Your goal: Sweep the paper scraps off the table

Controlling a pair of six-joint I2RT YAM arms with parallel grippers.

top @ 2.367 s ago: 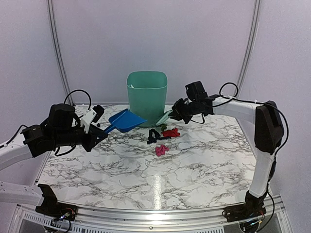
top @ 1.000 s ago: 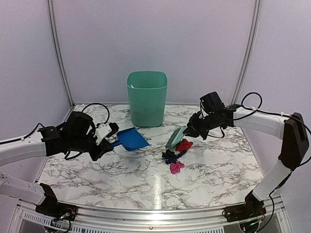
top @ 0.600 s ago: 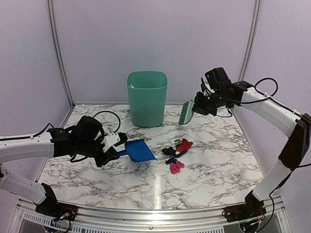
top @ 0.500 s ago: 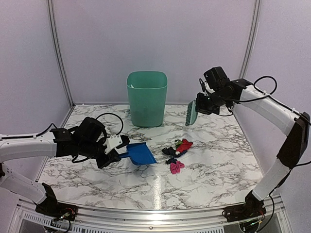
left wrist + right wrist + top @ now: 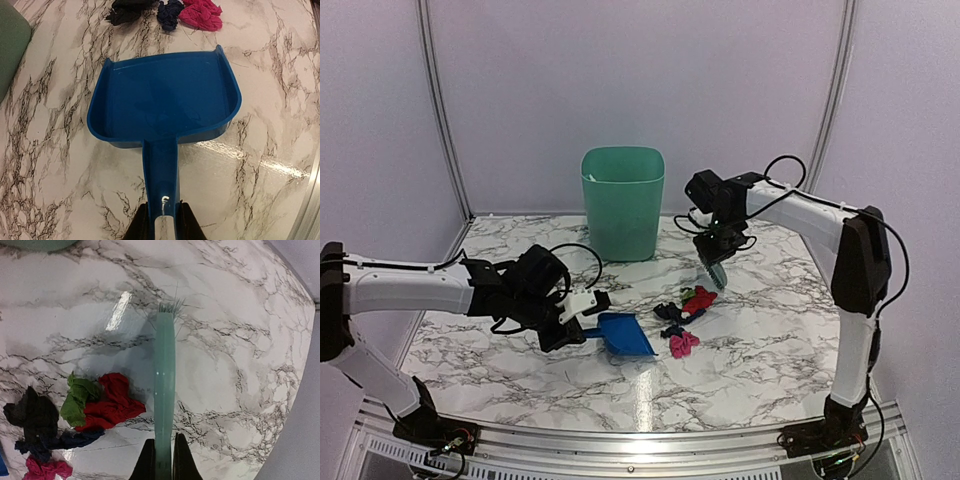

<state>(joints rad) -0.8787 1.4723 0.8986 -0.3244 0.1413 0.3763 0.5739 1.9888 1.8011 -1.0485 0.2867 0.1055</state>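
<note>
Right wrist: R gripper clamps green brush, L gripper clamps blue dustpan handle; its lip sits short of lower-left paper scraps, so sweep may scatter them

The surface is a glossy white marble-pattern top with dark grey veins, and a metal rail runs along its near edge. A pale streak of reflected light runs across it near the front middle.

A green bin stands upright at the back, about midway across. The paper scraps lie in a loose cluster right of centre: red and green touching at the far end, black and dark blue in the middle, pink nearest the rail. Just left of them is a blue dustpan, its open front edge facing the cluster and seemingly meeting the marble.
</note>
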